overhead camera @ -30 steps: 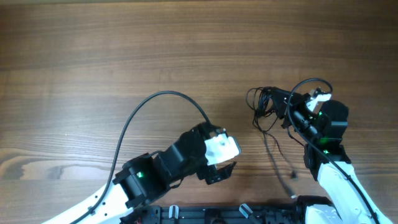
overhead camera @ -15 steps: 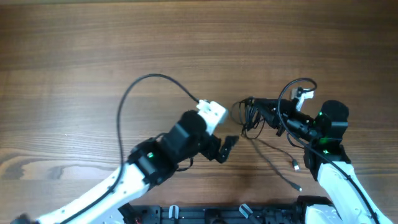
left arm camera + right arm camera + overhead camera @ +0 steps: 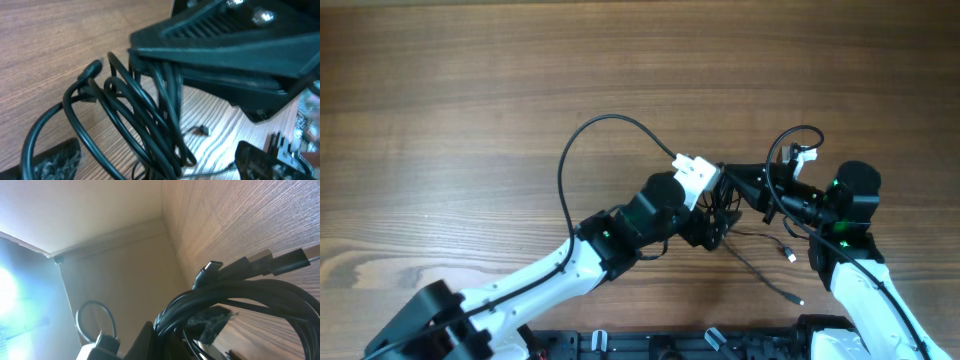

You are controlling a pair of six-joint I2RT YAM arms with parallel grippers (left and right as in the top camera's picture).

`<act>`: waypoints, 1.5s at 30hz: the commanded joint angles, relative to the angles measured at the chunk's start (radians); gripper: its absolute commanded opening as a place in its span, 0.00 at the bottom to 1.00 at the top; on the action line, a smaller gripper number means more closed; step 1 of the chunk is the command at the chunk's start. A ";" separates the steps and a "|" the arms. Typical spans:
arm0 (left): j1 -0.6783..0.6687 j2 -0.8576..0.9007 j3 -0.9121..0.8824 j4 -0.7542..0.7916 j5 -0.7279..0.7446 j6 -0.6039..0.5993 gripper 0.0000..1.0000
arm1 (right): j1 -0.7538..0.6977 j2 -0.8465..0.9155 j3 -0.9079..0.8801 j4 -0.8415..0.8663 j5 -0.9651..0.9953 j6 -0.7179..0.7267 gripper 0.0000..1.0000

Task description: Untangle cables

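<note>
The cables [image 3: 728, 212] are a bunch of thin black cords at the table's centre right. Two loose ends trail toward the front, one with a silvery plug [image 3: 789, 256]. My right gripper [image 3: 732, 184] is shut on the top of the bunch and holds it up; in the right wrist view the cords [image 3: 250, 292] curve out of its jaws [image 3: 172, 332]. My left gripper [image 3: 716, 226] is open with a finger on each side of the hanging loops [image 3: 145, 115], its jaws [image 3: 155, 162] not closed on them.
The left arm's thick black wire [image 3: 582, 140] arcs over the table's middle. The right arm's own wire loop [image 3: 790, 145] rises behind its gripper. The robot base frame [image 3: 720, 340] runs along the front edge.
My left arm has swung right and forward until its open fingers straddle the cable bunch. My right gripper has carried the bunch a little to the left.
</note>
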 commanded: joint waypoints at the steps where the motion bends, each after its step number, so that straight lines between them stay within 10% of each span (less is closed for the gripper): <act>1: -0.005 0.049 0.003 0.044 -0.019 -0.063 0.52 | -0.002 -0.005 0.011 0.006 -0.033 0.002 0.16; 3: 0.000 0.047 0.003 0.035 -0.052 -0.063 0.08 | -0.002 -0.005 0.011 0.005 -0.014 -0.055 0.31; 8: 0.078 -0.039 0.003 -0.069 -0.089 -0.077 0.04 | -0.002 -0.005 0.011 0.001 0.019 -0.412 0.89; 10: 0.134 -0.101 0.003 -0.140 -0.089 -0.126 0.04 | -0.002 -0.005 0.011 -0.012 0.020 -0.525 0.97; 26: 0.303 -0.306 0.003 -0.113 0.335 -0.324 0.04 | 0.342 -0.005 0.010 -0.243 0.620 -0.672 0.93; 31: 0.309 -0.335 0.003 -0.114 0.536 -0.324 0.04 | 0.315 -0.005 0.010 -0.455 0.936 -0.431 0.93; 45: 0.502 -0.371 0.003 -0.294 0.506 -0.304 0.04 | 0.299 -0.005 0.011 -0.542 0.792 -0.482 1.00</act>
